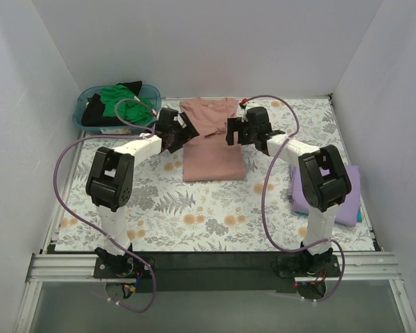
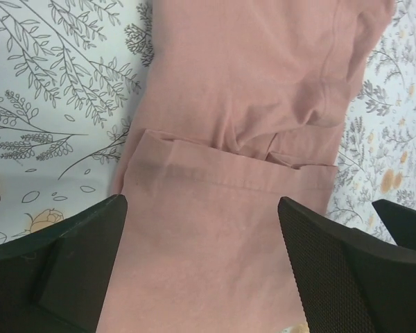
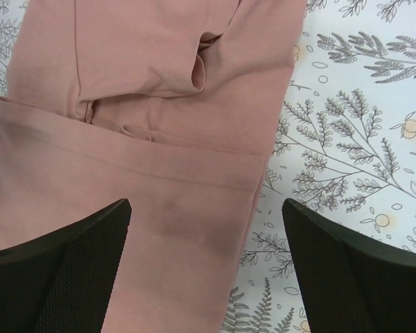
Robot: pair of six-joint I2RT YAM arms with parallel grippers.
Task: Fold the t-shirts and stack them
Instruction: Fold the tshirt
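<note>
A dusty pink t-shirt (image 1: 209, 142) lies partly folded in a long strip at the middle back of the table; it also shows in the left wrist view (image 2: 249, 104) and the right wrist view (image 3: 125, 104). My left gripper (image 1: 182, 132) is open and empty just above the shirt's left edge (image 2: 202, 236). My right gripper (image 1: 234, 132) is open and empty above its right edge (image 3: 206, 236). A folded lavender t-shirt (image 1: 352, 198) lies at the right, partly behind my right arm. Green (image 1: 121, 99) and black (image 1: 93, 111) t-shirts lie in the basket.
A teal plastic basket (image 1: 152, 94) stands at the back left corner. The floral table cloth (image 1: 194, 208) covers the table. White walls close in the left, back and right sides.
</note>
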